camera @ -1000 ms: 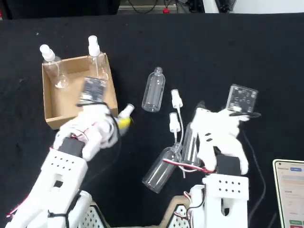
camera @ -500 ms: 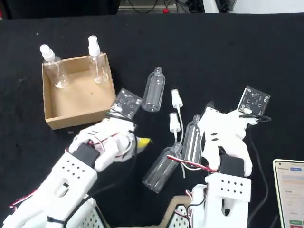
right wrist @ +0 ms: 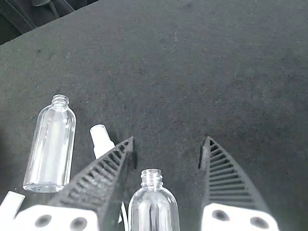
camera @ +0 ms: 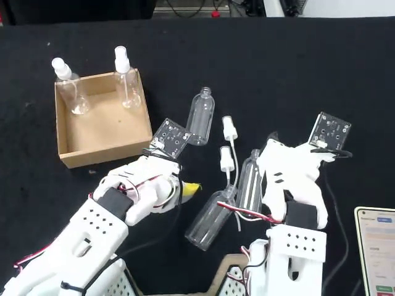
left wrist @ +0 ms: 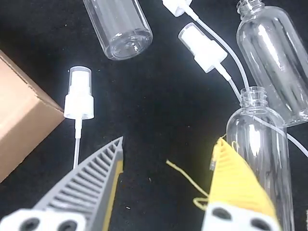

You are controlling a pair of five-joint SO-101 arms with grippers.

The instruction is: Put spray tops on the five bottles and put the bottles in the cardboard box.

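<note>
Right wrist view: bottle (right wrist: 153,202) cut off

I see cardboard box (camera: 105,153) open at 10 o'clock, two capped bottles (camera: 126,83) upright along its far wall. Three clear uncapped bottles (camera: 199,117) sit centre to 6 o'clock, two white spray tops (camera: 229,129) loose between them.

No text, label or number is legible

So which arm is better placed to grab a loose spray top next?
Left. The left hand, open, hovers right by a loose spray top. The right hand, also open, straddles an uncapped bottle, so it looks better suited to steadying that.
</note>
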